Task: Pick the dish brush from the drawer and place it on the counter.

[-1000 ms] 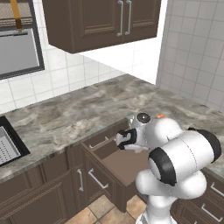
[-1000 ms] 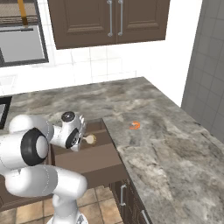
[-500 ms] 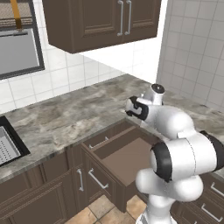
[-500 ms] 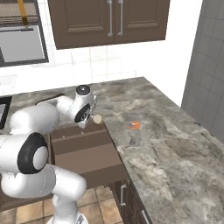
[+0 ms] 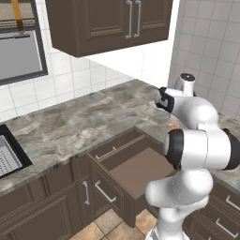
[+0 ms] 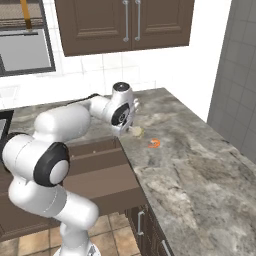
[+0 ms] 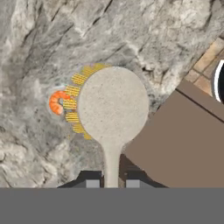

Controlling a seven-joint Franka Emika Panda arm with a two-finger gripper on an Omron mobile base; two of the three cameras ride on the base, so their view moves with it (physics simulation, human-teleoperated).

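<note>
While the gripper (image 7: 109, 183) pinches the handle of the dish brush (image 7: 111, 109), its round head hangs over the counter (image 7: 39, 39), beside the open drawer (image 6: 100, 175). It looks light and stiff; the slim handle suits the grip. One brush, one small orange object (image 7: 57, 102) nearby

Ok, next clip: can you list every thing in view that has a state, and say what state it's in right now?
dish brush: held by its handle, lifted out of the drawer, head over the counter.
pincer: shut on the brush handle.
drawer: pulled open, nothing visible inside.
counter: brush not yet set down on it.
small orange curled object: lying on the counter.
upper cabinet doors: shut.
</note>
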